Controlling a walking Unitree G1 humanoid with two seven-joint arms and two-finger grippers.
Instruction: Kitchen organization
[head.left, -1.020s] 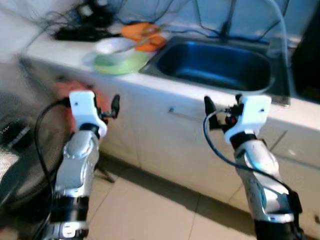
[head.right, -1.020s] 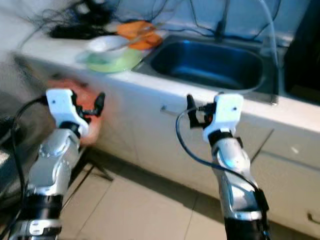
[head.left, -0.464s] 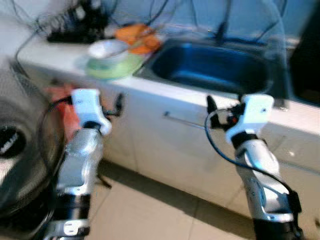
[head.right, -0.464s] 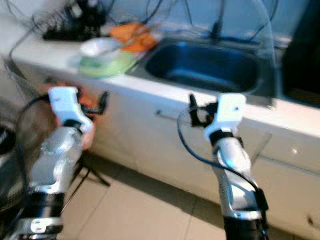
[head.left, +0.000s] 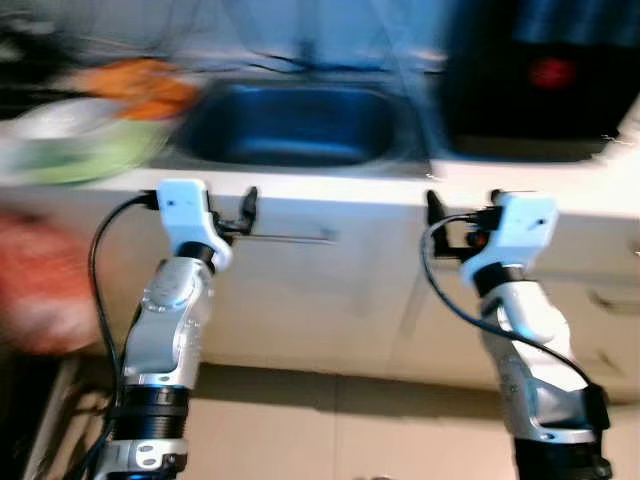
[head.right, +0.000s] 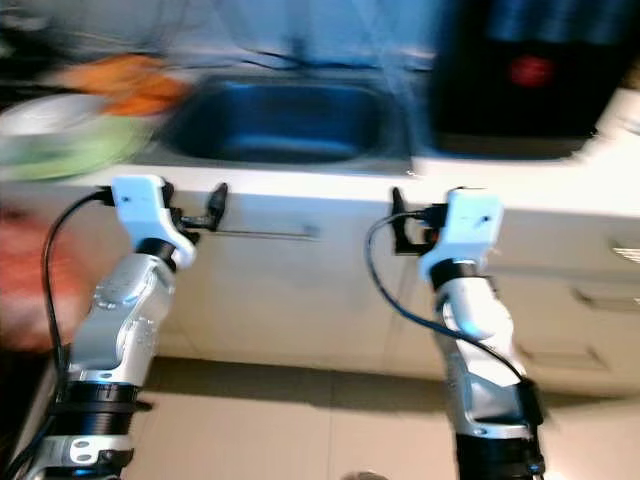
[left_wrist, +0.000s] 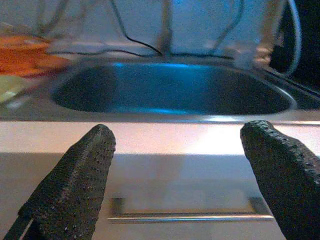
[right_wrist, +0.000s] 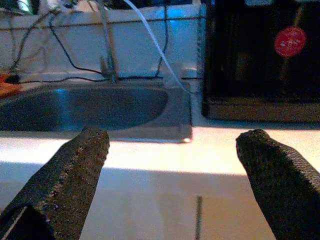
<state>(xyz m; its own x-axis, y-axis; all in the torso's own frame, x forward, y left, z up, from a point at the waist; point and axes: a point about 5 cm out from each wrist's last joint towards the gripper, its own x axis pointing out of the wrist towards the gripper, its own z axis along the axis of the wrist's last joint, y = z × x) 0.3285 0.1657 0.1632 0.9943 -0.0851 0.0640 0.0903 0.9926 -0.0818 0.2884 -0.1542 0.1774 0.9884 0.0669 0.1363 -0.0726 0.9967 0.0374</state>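
I face a white kitchen counter (head.left: 330, 190) with a blue-lit steel sink (head.left: 290, 130). To its left sit a green plate with a white bowl (head.left: 70, 150) and something orange (head.left: 135, 85), all blurred. My left gripper (head.left: 245, 208) is raised in front of the cabinet, below the sink's left part. In the left wrist view its fingers (left_wrist: 75, 180) stand wide apart, holding nothing. My right gripper (head.left: 435, 212) hovers by the counter edge to the right of the sink. It is open and holds nothing, as its fingers (right_wrist: 70, 180) show in the right wrist view.
A black appliance (head.left: 545, 70) with a red sticker (right_wrist: 290, 41) stands on the counter right of the sink. A metal handle (head.left: 290, 237) runs across the cabinet front. A faucet (right_wrist: 107, 47) and cables line the back wall. Something red (head.left: 30, 290) blurs at the left. Tiled floor lies below.
The view has swung right, so the sink and dishes slid left and the black appliance came into sight. Both arms hold the same raised pose with fingers apart.
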